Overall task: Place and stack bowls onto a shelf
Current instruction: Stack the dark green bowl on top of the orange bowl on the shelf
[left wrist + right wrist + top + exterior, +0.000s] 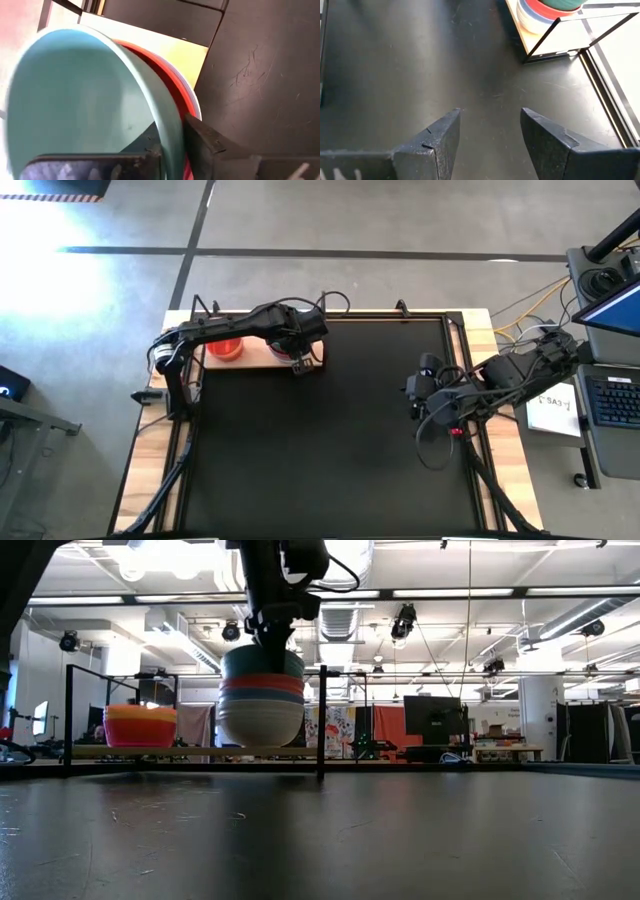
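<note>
A stack of larger bowls stands on the light-wood shelf at the table's far left: white at the bottom, then pale blue, red, and the teal bowl on top. My left gripper is over the stack, shut on the teal bowl. A stack of small bowls, orange-red uppermost, stands on the shelf to the left of it. My right gripper is open and empty above the black mat at the table's right side. My left gripper pinches the teal bowl's rim on the side toward the table's front, with one finger inside the bowl and one finger outside. The fingers come from above, pointing down. The bowl sits nested in the red bowl, upright.
A thin black metal frame stands around the shelf, with a post right of the larger stack. The black mat spreads out before the shelf. A laptop and papers lie beyond the table's right edge.
</note>
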Motion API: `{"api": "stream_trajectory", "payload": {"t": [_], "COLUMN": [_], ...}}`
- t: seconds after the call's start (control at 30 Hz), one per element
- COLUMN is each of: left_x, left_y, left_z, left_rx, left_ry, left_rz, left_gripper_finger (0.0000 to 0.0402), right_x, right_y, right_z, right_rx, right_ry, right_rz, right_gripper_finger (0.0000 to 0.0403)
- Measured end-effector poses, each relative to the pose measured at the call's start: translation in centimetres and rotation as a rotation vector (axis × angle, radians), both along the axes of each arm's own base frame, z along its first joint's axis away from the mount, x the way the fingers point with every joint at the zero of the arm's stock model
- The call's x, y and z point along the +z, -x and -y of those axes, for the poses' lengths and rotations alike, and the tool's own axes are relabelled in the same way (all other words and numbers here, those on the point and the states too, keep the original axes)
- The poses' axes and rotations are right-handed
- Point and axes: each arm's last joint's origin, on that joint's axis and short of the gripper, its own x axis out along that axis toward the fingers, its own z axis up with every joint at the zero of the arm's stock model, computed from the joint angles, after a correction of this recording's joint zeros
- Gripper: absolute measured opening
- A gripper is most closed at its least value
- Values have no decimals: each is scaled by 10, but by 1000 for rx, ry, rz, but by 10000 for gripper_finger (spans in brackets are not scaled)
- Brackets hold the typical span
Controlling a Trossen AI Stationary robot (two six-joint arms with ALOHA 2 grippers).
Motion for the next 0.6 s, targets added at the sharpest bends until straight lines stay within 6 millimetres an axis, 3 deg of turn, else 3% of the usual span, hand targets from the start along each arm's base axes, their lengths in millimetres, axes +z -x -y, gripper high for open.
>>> {"api": "stream_trajectory", "payload": {"t": [0.4, 0.6], "left_x": [0, -1], "left_y": [3, 5], "left_z": [0, 4], "left_rx": [16, 36], "left_ry": [-43, -52], "left_rz": [-47, -73], "left_gripper_finger": [127, 149], "right_x": [0, 0], "right_y": [0, 0], "right_z": [0, 0], "right_rx": [0, -8], "right_ry": [-1, -7], "right_rz": [0, 2], "right_gripper_finger": [196, 196]}}
